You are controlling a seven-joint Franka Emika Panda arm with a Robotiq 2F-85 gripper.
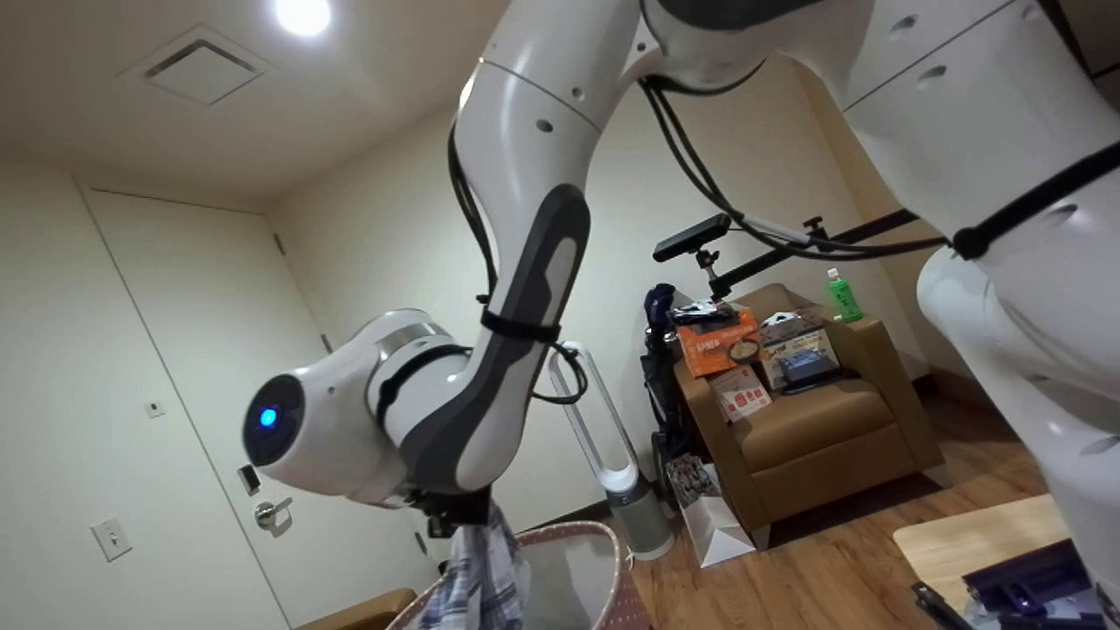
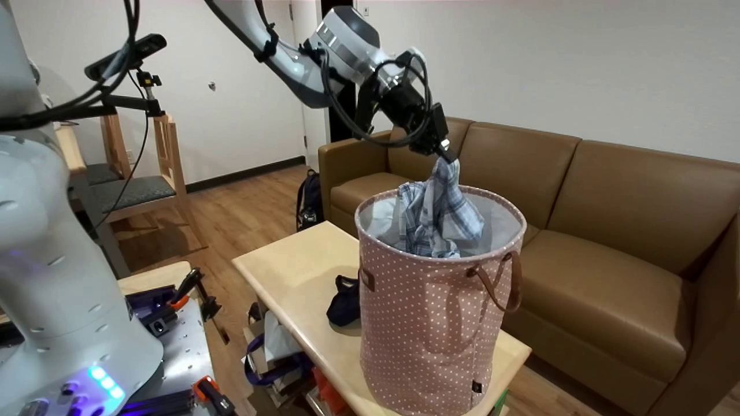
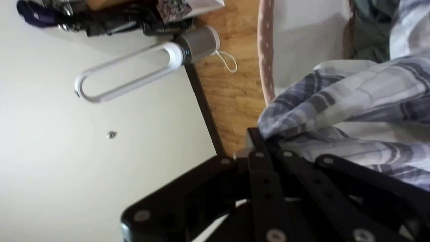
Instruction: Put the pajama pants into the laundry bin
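The pajama pants are blue, white and grey plaid and hang bunched from my gripper in both exterior views (image 1: 481, 573) (image 2: 435, 216). The laundry bin (image 2: 430, 329) is a tall pink fabric hamper with white dots and a grey-white lining. Its rim also shows in an exterior view (image 1: 618, 569) and in the wrist view (image 3: 265, 50). My gripper (image 2: 448, 153) is above the bin's opening, shut on the top of the pants. The wrist view shows the fingertips (image 3: 265, 137) pinching a fold. The lower part of the pants is inside the bin, and its bottom end is hidden.
The bin stands on a light wooden table (image 2: 295, 254) beside a dark blue item (image 2: 345, 300). A brown sofa (image 2: 607, 248) is behind it. A bladeless fan (image 1: 639, 516) and a loaded armchair (image 1: 822, 437) stand farther off. Dark cloth (image 3: 373, 30) shows inside the bin.
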